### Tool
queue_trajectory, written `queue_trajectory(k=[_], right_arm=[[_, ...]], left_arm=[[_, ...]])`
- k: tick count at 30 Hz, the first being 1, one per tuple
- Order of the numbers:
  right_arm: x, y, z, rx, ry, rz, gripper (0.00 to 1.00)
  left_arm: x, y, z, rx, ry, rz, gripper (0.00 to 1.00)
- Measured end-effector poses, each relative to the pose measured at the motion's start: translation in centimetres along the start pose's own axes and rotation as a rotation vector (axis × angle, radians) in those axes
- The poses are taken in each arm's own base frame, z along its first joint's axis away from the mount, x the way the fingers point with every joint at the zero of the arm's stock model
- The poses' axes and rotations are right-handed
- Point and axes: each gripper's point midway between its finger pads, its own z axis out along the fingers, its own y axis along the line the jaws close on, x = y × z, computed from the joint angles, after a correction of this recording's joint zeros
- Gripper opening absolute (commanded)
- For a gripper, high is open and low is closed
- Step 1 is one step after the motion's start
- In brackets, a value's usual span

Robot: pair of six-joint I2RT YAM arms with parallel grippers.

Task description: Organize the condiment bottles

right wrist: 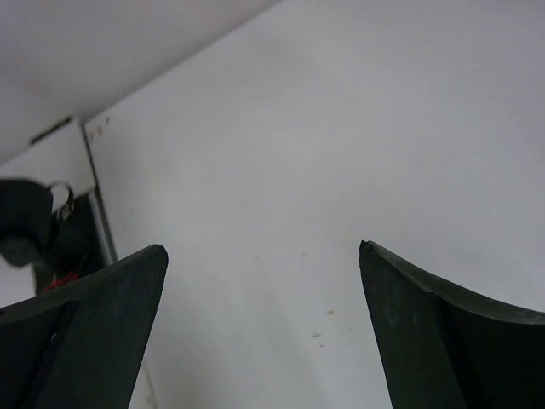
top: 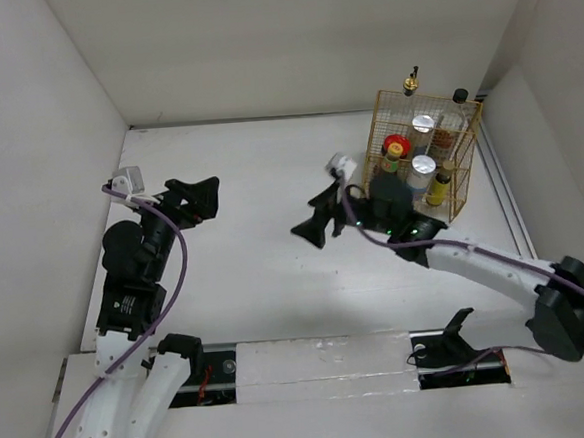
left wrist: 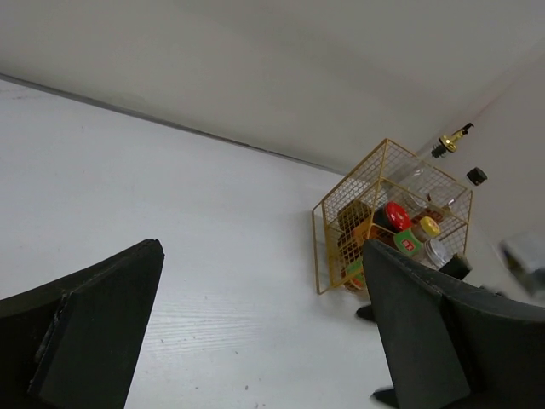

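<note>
Top view: the wire basket (top: pixel 378 123) stands at about 2 o'clock on the white counter (top: pixel 259 171), close to the right wall. We see the condiment bottles (top: pixel 424 165) packed together upright inside it. Two silver lids (top: pixel 423 124) sit mid-basket, with a red lid (top: pixel 396 143) and a yellow cap (top: pixel 396 154) at their 9 o'clock. A small yellow-labelled bottle (top: pixel 437 189) is at the 5 o'clock corner. A gold pump top (top: pixel 412 78) and a black cap (top: pixel 460 95) rise above the 12 o'clock rim.

Right hand (top: pixel 317 217): released, fingers spread wide, nothing between them. It lies at the basket's 9 o'clock, near but apart from it.

Left hand (top: pixel 208 198): also released and empty, at 9 o'clock on the counter, well apart from the basket.
</note>
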Motion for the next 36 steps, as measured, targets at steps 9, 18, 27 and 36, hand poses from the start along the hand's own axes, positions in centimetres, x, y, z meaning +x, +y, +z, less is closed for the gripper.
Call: queue_trajectory(k=[9,18,27,36], right_arm=[[8.9,9.9,4.5,-0.201,0.214,-0.080,1.00],[12.6,11.3,7.9,-0.189,0.245,-0.095,1.00],[14.4,11.9,9.0,-0.207,0.254,-0.078,1.00],[16.8,11.4,9.9,-0.199,0.303,-0.075,1.00]], left_arm=[[-1.7,-0.7,-1.6,0.021,-0.068,0.002,0.99],[-2.7,-1.2,-2.7,0.036,-0.110,0.007,0.99],[-2.5,-0.7,-2.4,0.014,-0.102,0.022,0.99],[-2.2,-0.4,-1.9,0.000,-0.089,0.023,0.98]])
